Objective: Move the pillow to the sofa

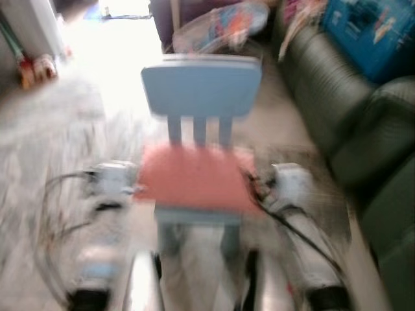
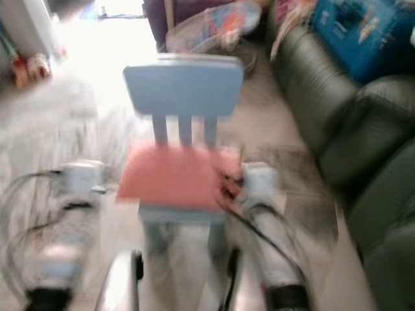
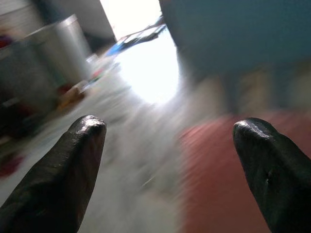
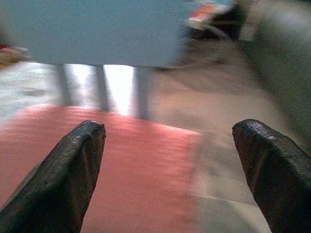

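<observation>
Both grippers, left (image 3: 170, 160) & right (image 4: 167, 165), have fingers spread wide, empty. Red pillow (image 1: 193, 178) lies betw. them on blue chair (image 1: 201, 87); sofa (image 1: 337, 97) at right.

No writing, label or number can be read anywhere; the pictures are motion-blurred.

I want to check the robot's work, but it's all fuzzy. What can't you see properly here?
- Red pillow on the blue chair: motion blur hides its edges and thickness, head views.
- Chair legs: smeared, partly behind the arms.
- Sofa: cut off by the right edge.
- Left tool and right tool: open, finger bases cropped, wrist views.
</observation>
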